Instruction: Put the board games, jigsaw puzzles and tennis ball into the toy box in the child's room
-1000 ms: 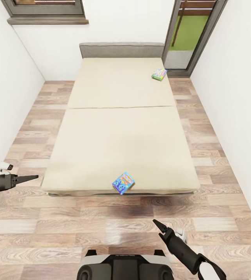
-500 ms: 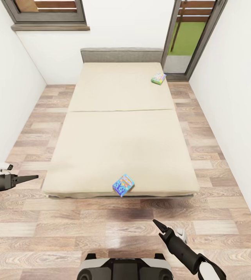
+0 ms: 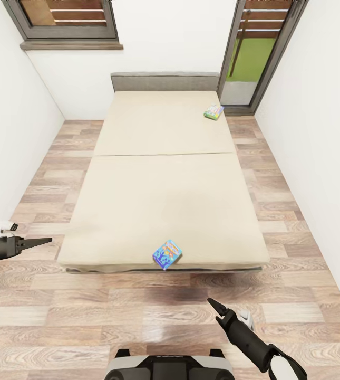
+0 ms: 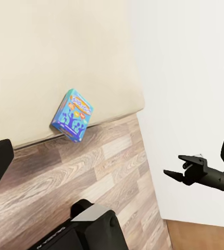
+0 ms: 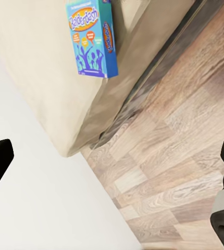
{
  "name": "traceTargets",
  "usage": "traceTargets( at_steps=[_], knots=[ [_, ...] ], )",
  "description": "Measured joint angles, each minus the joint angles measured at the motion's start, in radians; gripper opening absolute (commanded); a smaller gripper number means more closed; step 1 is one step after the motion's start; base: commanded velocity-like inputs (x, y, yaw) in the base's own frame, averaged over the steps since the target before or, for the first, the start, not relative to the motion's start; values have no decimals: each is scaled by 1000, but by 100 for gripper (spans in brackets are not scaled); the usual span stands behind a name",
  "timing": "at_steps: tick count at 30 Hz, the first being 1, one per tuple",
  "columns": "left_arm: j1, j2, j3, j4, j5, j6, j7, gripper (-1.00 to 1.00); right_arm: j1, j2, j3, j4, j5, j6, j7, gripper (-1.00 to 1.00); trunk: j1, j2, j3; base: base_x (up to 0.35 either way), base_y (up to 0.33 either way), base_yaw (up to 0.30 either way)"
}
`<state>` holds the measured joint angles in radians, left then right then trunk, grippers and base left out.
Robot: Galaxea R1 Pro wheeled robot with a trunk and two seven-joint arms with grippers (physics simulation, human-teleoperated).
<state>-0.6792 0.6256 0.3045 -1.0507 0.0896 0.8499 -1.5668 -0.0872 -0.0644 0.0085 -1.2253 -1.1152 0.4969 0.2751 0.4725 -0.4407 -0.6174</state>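
A blue board game (image 3: 167,254) was seen lying diagonally at the bed's (image 3: 164,174) foot edge, a green one (image 3: 213,111) angled near the headboard. Its printed title was legible in the right wrist view (image 5: 91,39). Both the left gripper (image 3: 43,241) and right gripper (image 3: 215,307) were held empty, fingers spread apart.

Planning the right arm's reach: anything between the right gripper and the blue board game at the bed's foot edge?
Head view: only bare wood floor and the mattress edge separate the right gripper from the blue board game.

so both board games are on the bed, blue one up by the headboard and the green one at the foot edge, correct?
Swapped. The head view shows the blue board game at the foot edge of the bed and the green board game up by the headboard. Both are on the bed.
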Motion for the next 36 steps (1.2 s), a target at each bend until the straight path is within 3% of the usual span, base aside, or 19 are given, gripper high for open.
traceTargets(
  at_steps=[36],
  knots=[
    [2,-1,1,1,1,-53,0,100,0,-1,-2,1,0,0,-1,100,0,0,60,0,0,0]
  ],
)
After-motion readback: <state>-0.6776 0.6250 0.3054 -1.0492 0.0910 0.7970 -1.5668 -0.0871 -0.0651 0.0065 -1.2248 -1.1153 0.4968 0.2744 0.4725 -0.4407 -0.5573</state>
